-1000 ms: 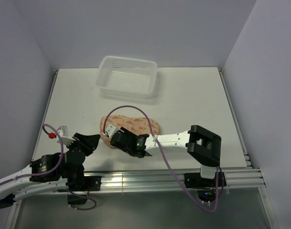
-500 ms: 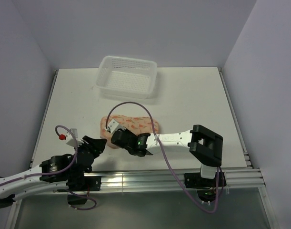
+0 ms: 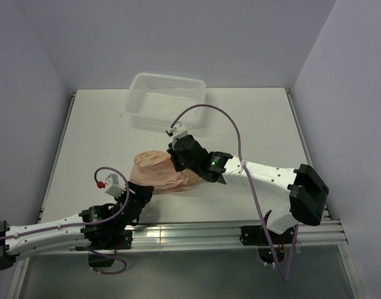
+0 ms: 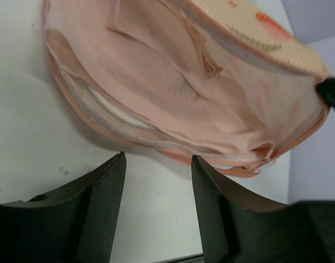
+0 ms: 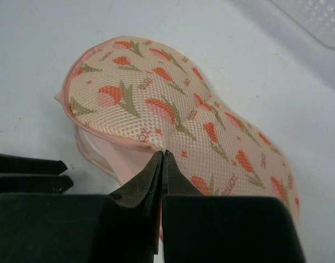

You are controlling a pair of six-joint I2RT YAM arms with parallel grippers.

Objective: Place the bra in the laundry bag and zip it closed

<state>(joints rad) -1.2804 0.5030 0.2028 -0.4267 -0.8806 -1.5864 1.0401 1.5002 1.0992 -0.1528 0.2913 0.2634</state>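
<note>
1. Plainly, the right gripper [image 5: 163, 157] has its 2 fingers pressed together on the rim of the laundry bag's [image 5: 172, 104] printed top flap, apparently pinching that edge. I take it the grip is there to hold the flap up off the lower half.
2. The left gripper [image 4: 157, 160] has its jaws spread with nothing between them but bare table [image 4: 24, 137], just short of the laundry bag's near rim. It looks placed to come in at the open mouth.
3. The bra [image 4: 156, 66] lies inside the laundry bag as pale pink folds against a pale pink lining, so I cannot tell exactly where one ends and the other begins. None of it seems to hang over the rim.
4. With the bra in, I'd judge that only the zipping is left. The zipper track [image 4: 109, 112] runs along the gaping near rim, and the 2 halves must meet before a slider can travel.
5. For room, the white basket [image 3: 167, 99] sits beyond the laundry bag's far side, well apart, and open table shows on the laundry bag's left side. The tight spot is the near side, where both arms crowd in close to the laundry bag.
</note>
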